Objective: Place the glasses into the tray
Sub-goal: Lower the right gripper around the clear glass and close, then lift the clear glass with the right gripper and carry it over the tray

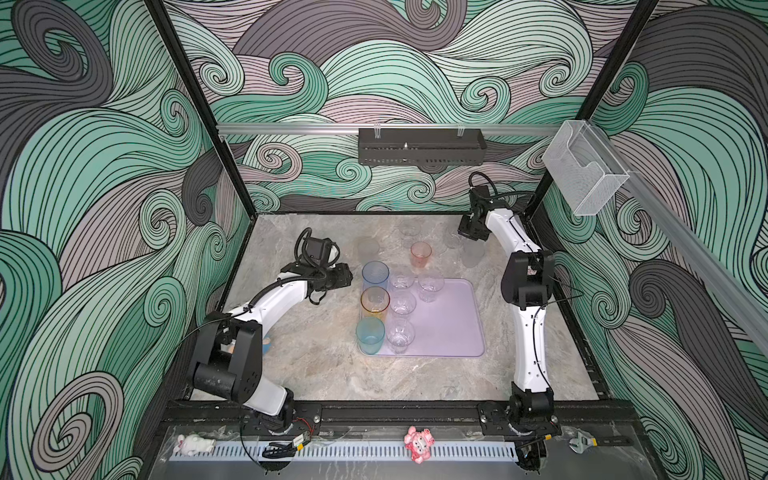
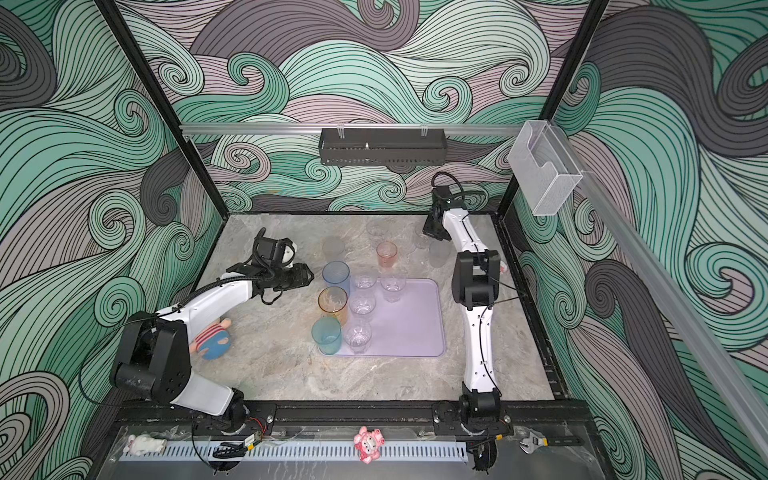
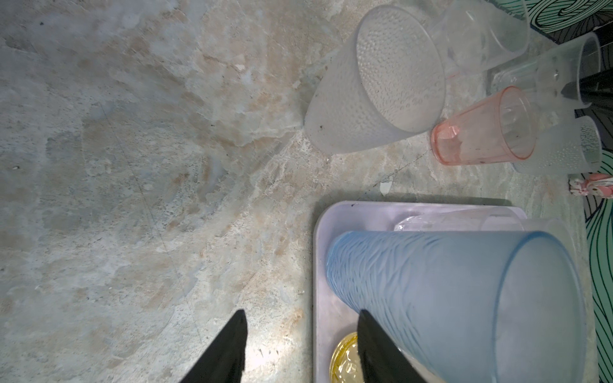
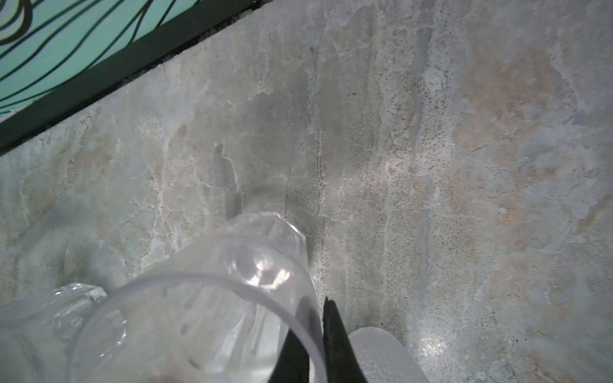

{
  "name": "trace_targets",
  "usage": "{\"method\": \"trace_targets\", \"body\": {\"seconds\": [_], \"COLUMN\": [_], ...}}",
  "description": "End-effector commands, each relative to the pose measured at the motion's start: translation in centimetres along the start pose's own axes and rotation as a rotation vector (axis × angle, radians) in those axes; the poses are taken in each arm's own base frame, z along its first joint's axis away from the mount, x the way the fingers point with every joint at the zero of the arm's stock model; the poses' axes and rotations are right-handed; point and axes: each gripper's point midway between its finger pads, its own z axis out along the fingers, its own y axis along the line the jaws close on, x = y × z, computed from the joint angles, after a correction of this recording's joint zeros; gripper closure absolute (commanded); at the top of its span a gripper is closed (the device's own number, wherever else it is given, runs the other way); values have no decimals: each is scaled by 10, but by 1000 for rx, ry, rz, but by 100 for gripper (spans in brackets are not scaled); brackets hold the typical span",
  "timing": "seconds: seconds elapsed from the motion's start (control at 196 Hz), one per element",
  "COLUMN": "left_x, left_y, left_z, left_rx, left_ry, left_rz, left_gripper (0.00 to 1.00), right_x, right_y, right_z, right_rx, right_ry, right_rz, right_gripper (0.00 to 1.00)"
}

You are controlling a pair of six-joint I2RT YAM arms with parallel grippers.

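The lilac tray (image 1: 451, 328) (image 2: 411, 328) holds a tall blue glass (image 1: 375, 275), an amber one (image 1: 375, 300), a teal one (image 1: 370, 336) and several small clear glasses (image 1: 402, 303). Behind it on the table stand a pink glass (image 1: 420, 254), two frosted glasses (image 1: 368, 248) (image 1: 473, 253) and a clear one (image 1: 409, 230). My right gripper (image 4: 316, 301) is at the far right, shut on the wall of a small clear glass (image 4: 205, 315), one finger inside, one outside. My left gripper (image 3: 302, 313) is open and empty beside the blue glass (image 3: 447, 298).
A striped plush toy (image 2: 212, 340) lies by the left arm's elbow. A small pink figure (image 3: 593, 184) stands near the right arm. A black basket (image 1: 422, 146) and a white mesh box (image 1: 582, 166) hang on the walls. Toys (image 1: 417, 444) and a wrench (image 1: 582, 442) sit at the front rail.
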Motion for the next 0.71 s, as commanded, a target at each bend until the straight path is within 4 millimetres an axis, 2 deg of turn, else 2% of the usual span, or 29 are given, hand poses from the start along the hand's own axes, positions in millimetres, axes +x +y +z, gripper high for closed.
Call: {"method": "trace_targets", "body": {"seconds": [0.0, 0.133, 0.245, 0.26, 0.382, 0.535, 0.612, 0.709], "left_x": [-8, -11, -17, -22, -36, -46, -42, -32], "left_y": [-2, -3, 0, -3, -8, -28, -43, -72], "left_z": [-13, -20, -24, -33, -53, -82, -93, -105], "left_rx": [-3, -12, -38, -30, -38, -42, -35, 1], "left_ry": [-37, -64, -90, -119, -189, -275, -287, -306], "left_rz": [-1, 17, 40, 46, 66, 145, 193, 282], "left_gripper": [44, 44, 45, 45, 45, 46, 46, 46], "right_x": [-12, -14, -6, -3, 17, 57, 82, 116], "right_y": [14, 26, 39, 41, 46, 48, 51, 56], "right_z": [-35, -70, -100, -102, -131, -166, -184, -204], "right_rx": [-34, -61, -100, -103, -130, -168, -193, -224], "right_ry": [-56, -98, -129, -129, -144, -147, -145, -129], "right_rz": [-12, -29, -51, -53, -77, -111, -139, -189], "right_gripper": [93, 94, 94, 94, 95, 95, 95, 95]}}
